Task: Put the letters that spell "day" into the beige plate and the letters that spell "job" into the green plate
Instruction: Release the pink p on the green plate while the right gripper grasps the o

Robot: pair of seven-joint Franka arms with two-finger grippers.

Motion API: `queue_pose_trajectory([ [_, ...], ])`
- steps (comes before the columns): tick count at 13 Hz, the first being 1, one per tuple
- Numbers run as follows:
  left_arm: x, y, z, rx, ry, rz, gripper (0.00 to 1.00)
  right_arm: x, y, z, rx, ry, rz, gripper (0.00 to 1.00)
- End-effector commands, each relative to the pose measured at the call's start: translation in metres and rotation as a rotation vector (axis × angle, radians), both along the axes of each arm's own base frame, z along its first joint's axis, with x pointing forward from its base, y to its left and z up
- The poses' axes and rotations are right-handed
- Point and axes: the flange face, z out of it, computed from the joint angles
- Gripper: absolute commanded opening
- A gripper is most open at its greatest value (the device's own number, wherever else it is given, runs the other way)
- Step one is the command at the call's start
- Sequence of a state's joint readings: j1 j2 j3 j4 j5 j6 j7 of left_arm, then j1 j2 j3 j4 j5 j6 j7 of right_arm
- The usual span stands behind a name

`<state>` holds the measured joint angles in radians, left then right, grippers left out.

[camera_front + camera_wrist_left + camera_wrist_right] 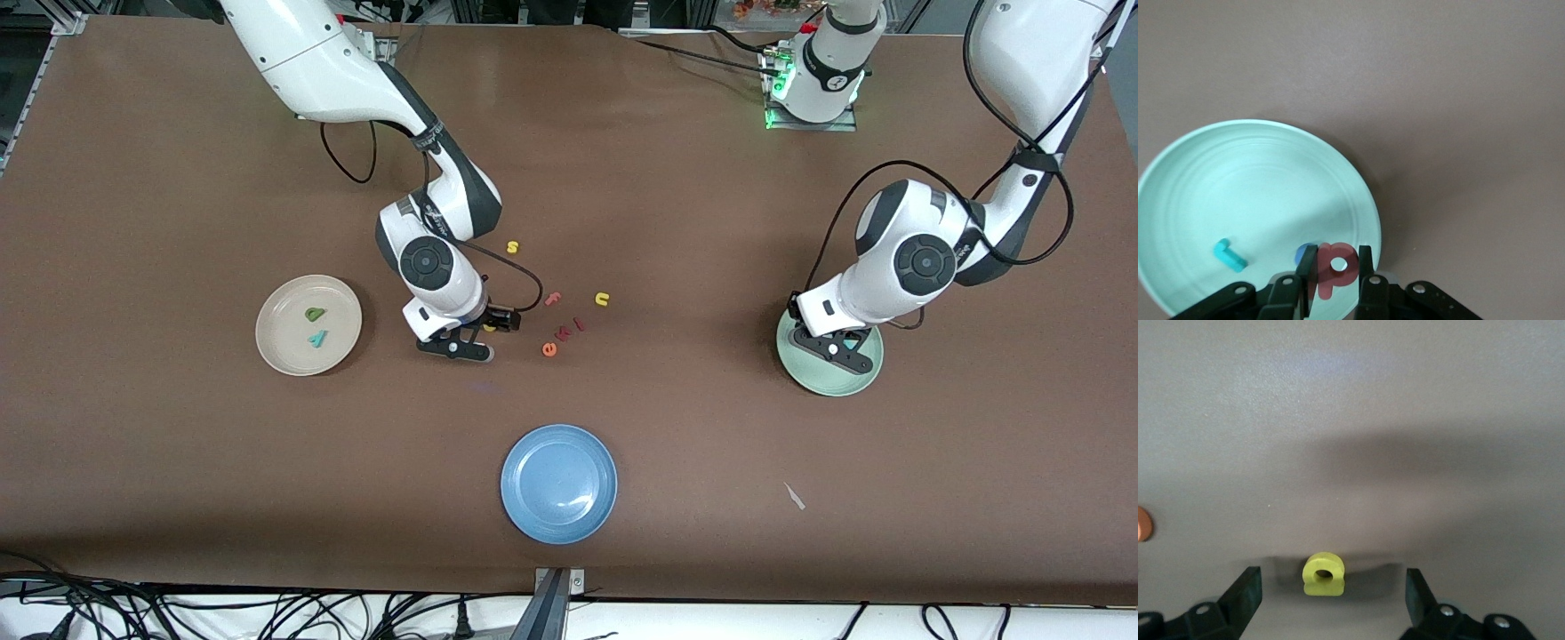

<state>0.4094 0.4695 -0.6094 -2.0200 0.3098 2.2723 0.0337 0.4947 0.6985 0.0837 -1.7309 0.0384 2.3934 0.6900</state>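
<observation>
Right wrist view: yellow a (1324, 574) between tool (1331, 593) fingers

Matt brown table (178, 462), glossy green plate (1238, 180), smooth matt plastic yellow a (1324, 574).

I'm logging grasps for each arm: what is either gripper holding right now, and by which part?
The left gripper pinches the pinkish-red p across its round bowl, over the green plate. The right gripper holds nothing, open around the yellow a.
</observation>
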Motion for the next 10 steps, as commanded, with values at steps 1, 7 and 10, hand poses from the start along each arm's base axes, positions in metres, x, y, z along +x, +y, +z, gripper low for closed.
queue_pose_trajectory([
  [1,0.008,-0.004,-0.015,0.034,-0.021,0.032,0.00,0.002,0.009,-0.002,-0.004,0.001,0.002,0.89],
  [7,0.031,0.008,-0.037,0.083,-0.059,0.026,0.00,0.003,0.009,-0.001,-0.004,-0.001,0.014,0.76],
  [10,0.036,0.012,-0.047,0.095,-0.064,0.017,0.00,0.003,0.009,-0.001,-0.004,-0.002,0.014,0.69],
])
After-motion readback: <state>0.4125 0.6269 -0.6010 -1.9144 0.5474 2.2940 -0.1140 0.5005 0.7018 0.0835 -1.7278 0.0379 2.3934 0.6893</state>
